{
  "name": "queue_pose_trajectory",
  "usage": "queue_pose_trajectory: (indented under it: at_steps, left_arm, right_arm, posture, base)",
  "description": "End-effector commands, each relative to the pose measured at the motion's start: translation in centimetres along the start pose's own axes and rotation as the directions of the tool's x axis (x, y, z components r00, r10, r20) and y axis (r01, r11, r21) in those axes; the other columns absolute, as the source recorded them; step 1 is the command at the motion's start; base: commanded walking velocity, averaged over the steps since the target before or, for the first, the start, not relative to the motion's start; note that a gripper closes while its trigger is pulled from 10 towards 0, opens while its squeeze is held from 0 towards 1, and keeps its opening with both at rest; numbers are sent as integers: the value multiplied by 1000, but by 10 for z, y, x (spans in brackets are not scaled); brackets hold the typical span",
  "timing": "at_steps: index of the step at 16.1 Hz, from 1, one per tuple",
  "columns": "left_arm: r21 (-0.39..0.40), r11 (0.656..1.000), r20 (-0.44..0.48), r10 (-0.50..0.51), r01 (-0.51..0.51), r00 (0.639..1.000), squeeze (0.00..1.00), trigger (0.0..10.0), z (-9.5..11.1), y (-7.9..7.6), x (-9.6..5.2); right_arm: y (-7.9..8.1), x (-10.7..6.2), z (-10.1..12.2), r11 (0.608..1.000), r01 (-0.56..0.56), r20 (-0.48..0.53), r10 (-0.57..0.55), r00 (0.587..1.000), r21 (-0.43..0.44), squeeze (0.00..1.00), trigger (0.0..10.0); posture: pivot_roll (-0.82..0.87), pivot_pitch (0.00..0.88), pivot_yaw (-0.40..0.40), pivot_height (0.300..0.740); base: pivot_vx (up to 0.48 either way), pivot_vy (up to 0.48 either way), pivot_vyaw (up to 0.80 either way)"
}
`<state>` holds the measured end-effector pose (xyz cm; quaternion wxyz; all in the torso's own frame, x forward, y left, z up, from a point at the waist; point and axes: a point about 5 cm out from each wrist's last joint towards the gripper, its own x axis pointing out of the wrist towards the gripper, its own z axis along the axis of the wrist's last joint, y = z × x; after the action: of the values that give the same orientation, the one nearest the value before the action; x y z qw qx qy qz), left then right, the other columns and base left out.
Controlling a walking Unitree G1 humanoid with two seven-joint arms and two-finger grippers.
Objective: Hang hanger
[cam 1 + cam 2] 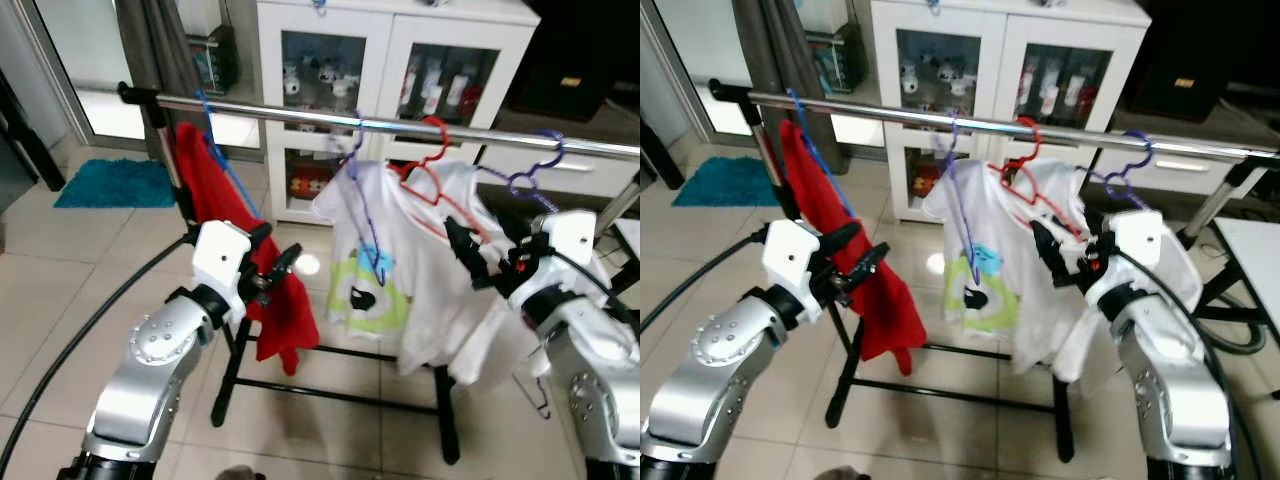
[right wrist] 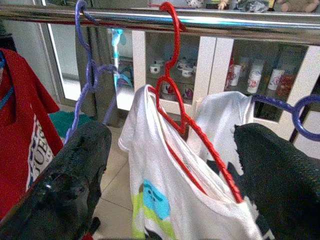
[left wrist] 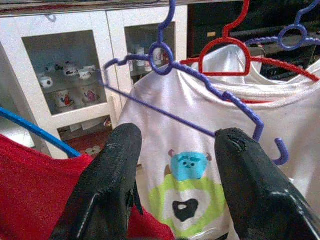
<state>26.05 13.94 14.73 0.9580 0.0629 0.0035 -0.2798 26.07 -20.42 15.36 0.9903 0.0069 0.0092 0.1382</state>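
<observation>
A chrome rail (image 1: 300, 115) on a black rack carries several hangers. At its left end a blue hanger (image 1: 215, 150) holds a red shirt (image 1: 215, 200). A purple hanger (image 3: 200, 85) hangs empty. Beside it a red hanger (image 2: 175, 100) carries a white shirt (image 1: 450, 300) with a green monster print, and a second purple hanger (image 1: 530, 175) hooks on further right. My left gripper (image 1: 278, 255) is open and empty in front of the red shirt. My right gripper (image 1: 462, 250) is open and empty, close to the white shirt below the red hanger.
A white cabinet with glass doors (image 1: 400, 60) stands behind the rack. The rack's black legs (image 1: 330, 390) spread over the tiled floor. A black cable (image 1: 90, 330) curves through the air to my left gripper, and a teal mat (image 1: 115, 183) lies beyond it.
</observation>
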Motion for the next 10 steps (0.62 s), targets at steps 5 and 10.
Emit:
queue_pose_trajectory:
  at_steps: [5, 10]
  left_arm:
    - [13, 1000, -7, 20, -20, 1000, 0, 10000, -1, 5, -2]
    - [1, 999, -9, -54, 54, 998, 0, 10000, -1, 1, -3]
  right_arm:
    - [8, 6, 3, 1000, -12, 12, 12, 1000, 3, 1000, 10000]
    - [4, 17, 9, 1000, 6, 27, -6, 1000, -12, 1000, 10000]
  posture:
    - [63, 0, -36, 740]
    - [66, 0, -36, 740]
  base:
    - [0, -480, 0]
    - [0, -250, 0]
